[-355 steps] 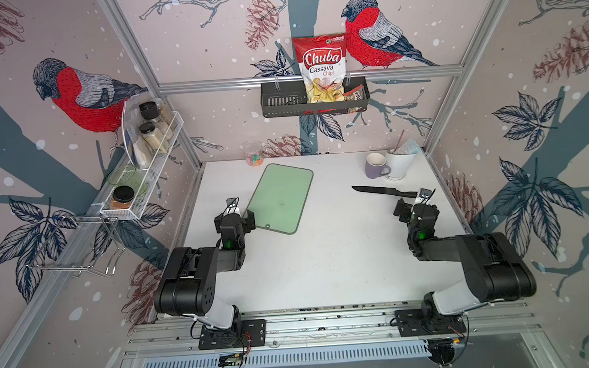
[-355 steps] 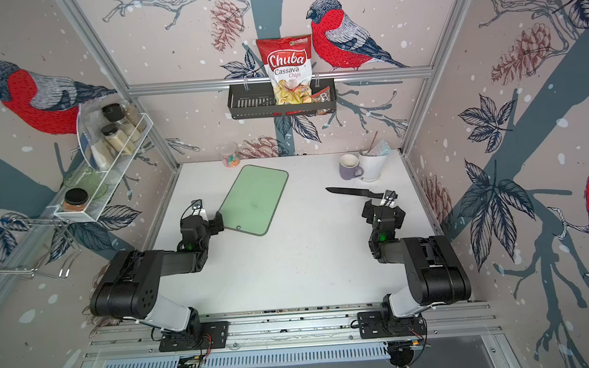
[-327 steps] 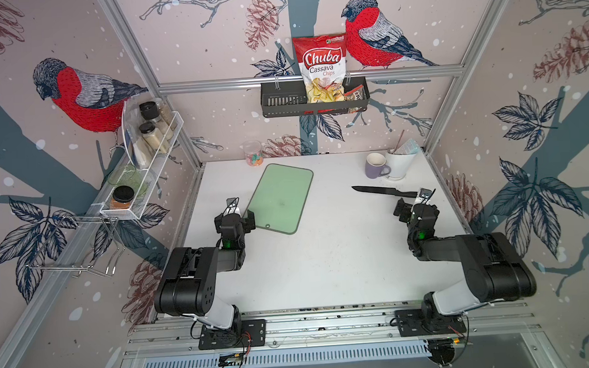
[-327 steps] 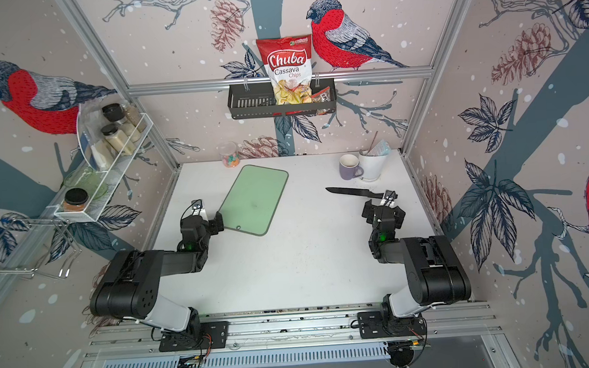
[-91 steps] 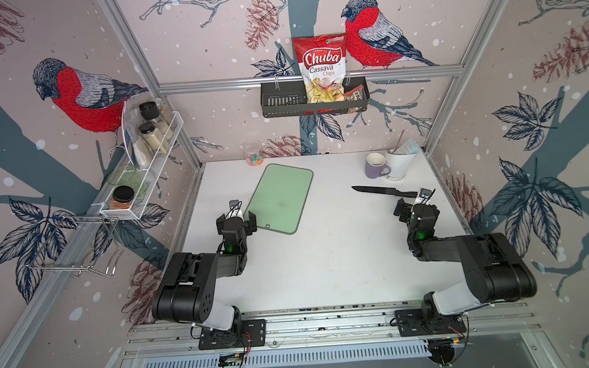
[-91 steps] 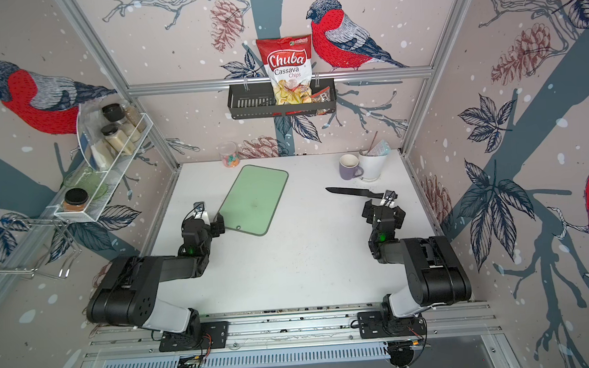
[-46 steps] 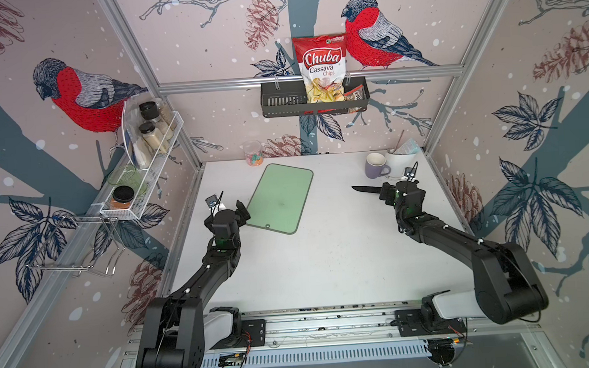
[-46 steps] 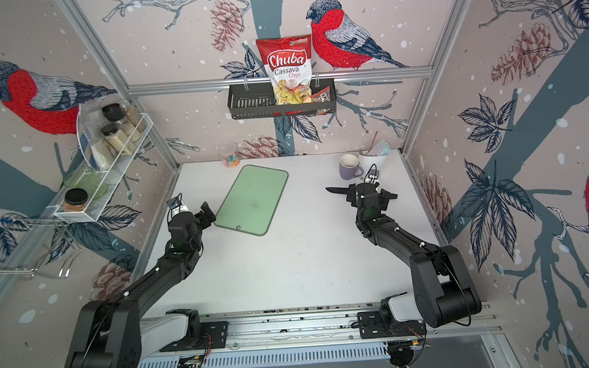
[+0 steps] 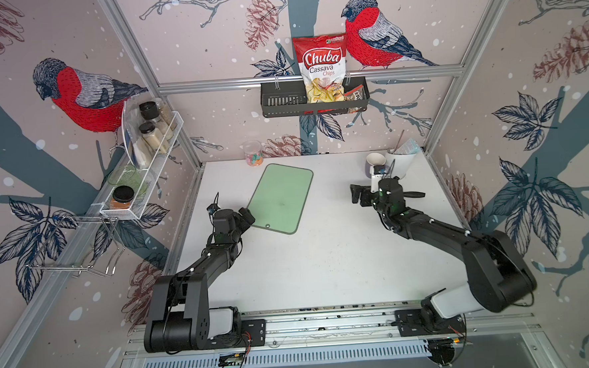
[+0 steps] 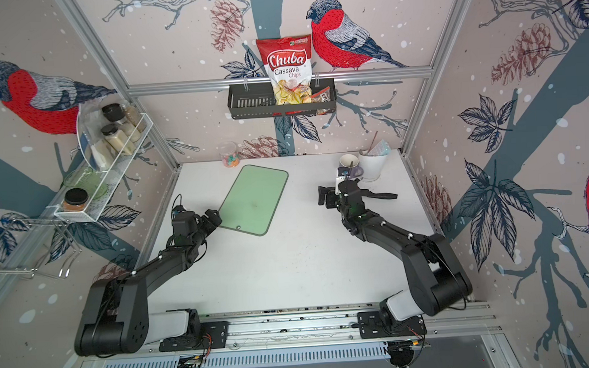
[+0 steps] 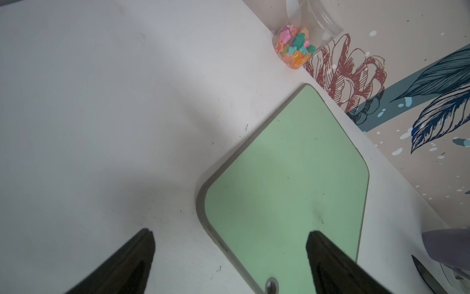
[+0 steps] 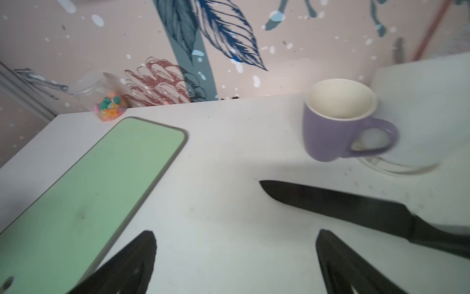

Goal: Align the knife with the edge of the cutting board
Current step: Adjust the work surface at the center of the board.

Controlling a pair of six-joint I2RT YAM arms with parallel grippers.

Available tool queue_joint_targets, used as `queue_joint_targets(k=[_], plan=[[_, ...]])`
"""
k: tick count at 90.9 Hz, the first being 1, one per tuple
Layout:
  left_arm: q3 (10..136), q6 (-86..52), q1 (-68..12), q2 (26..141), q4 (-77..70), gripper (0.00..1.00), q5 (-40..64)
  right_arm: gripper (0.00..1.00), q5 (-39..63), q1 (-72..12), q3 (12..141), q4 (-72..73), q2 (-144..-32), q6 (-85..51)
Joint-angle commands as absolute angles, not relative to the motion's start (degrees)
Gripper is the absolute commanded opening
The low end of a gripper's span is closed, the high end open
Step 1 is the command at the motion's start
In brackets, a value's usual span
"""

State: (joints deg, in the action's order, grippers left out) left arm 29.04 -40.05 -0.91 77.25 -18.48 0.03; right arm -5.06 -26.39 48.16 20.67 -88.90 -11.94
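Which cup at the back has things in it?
The white cup, in the corner, holding a pale packet; the purple mug beside it looks empty.

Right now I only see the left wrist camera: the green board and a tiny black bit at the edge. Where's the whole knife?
Observer: The knife lies flat on the table, just on the robot's side of the purple mug.
Operator: Is it touching the board?
Observer: No, bare table separates it from the cutting board.
Operator: Is the other arm holding it?
Observer: Not yet. The right gripper is open over the knife, holding nothing.
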Motion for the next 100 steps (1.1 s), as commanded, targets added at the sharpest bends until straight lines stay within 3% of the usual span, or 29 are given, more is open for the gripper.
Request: queue_joint_targets(k=[1,13,34,70,100], plan=[[31.9,-42.7,-2.5,79.8,-9.2,0.86,5.0,0.99,-1.1,-27.9,54.3,13.9,-95.3,-11.0],[36.7,-42.5,-7.6,82.6,-3.7,0.8,6.3,0.99,2.5,-28.0,65.4,8.0,-106.7,-12.5],[43.2,-40.9,-13.8,85.7,0.1,0.79,6.8,0.99,6.6,-27.0,87.6,-1.8,-123.8,-12.5],[48.2,-39.4,-14.8,91.9,5.8,0.78,3.3,1.0,21.9,-23.3,127.8,-14.1,-151.3,-23.9],[47.3,-42.0,-14.6,89.8,12.7,0.84,-7.1,0.97,26.7,-25.0,144.8,-13.9,-163.7,-32.1]])
